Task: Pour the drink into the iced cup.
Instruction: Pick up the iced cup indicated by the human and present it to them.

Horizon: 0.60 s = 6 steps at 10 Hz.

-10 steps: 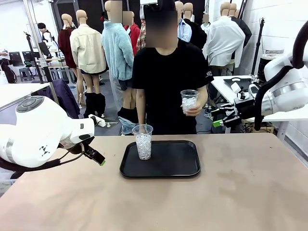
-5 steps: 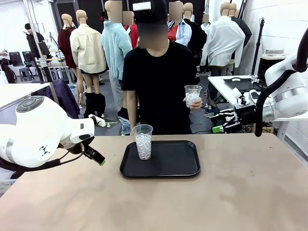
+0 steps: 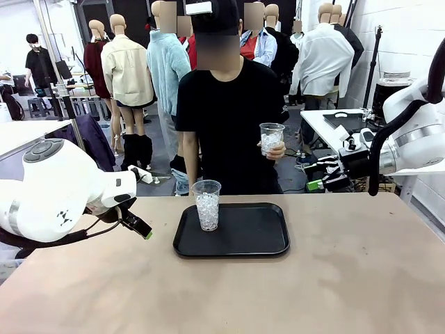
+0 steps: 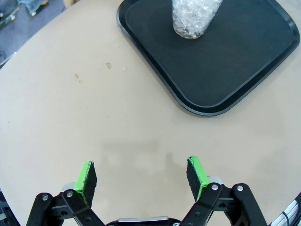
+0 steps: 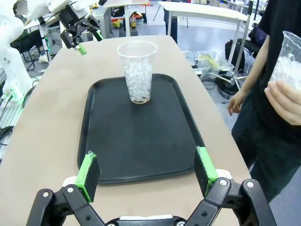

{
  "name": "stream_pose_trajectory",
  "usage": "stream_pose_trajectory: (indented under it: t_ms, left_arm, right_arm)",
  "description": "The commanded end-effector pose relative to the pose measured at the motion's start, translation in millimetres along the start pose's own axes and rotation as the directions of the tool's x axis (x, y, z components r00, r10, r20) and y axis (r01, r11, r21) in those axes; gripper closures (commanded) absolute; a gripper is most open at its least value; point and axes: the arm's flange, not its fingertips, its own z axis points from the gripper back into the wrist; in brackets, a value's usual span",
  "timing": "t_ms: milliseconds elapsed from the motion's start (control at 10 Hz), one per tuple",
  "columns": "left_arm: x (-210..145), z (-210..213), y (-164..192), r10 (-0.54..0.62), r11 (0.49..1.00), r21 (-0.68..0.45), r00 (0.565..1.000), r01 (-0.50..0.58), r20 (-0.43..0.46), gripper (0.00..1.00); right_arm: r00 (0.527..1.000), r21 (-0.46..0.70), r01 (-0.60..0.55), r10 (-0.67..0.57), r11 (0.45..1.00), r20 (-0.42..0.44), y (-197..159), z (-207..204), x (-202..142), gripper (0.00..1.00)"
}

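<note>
Table (image 3: 334, 278) bears black tray (image 3: 254, 233) holding 1 iced cup (image 3: 206, 206).

Two clear plastic cups, both filled with ice: the iced cup (image 3: 206, 204) stands on the tray near the bench's far edge, and the second cup (image 3: 271, 138) is in the person's hand (image 3: 277, 152) beyond that edge. One black tray (image 3: 250, 236). One bench (image 3: 348, 278). Two tools, the left tool (image 4: 141, 174) and the right tool (image 5: 146, 172), each with two green pads (image 4: 86, 182), four in all. One person at the far edge.
</note>
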Motion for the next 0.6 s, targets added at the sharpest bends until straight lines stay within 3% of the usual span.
stream_pose_trajectory:
  t_ms: [0, 500]
  left_arm:
    - [-0.6, 0.7, 1.6, 0.004, 1.000, 0.000, 1.000, -0.004, 0.002, 0.00]
    - [-0.6, 0.7, 1.6, 0.004, 1.000, 0.000, 1.000, -0.004, 0.002, 0.00]
  right_arm:
    - [1.000, 0.004, 0.005, -0.005, 1.000, -0.002, -2.6, -1.2, -1.0, 0.00]
    - [1.000, 0.004, 0.005, -0.005, 1.000, -0.002, -2.6, -1.2, -1.0, 0.00]
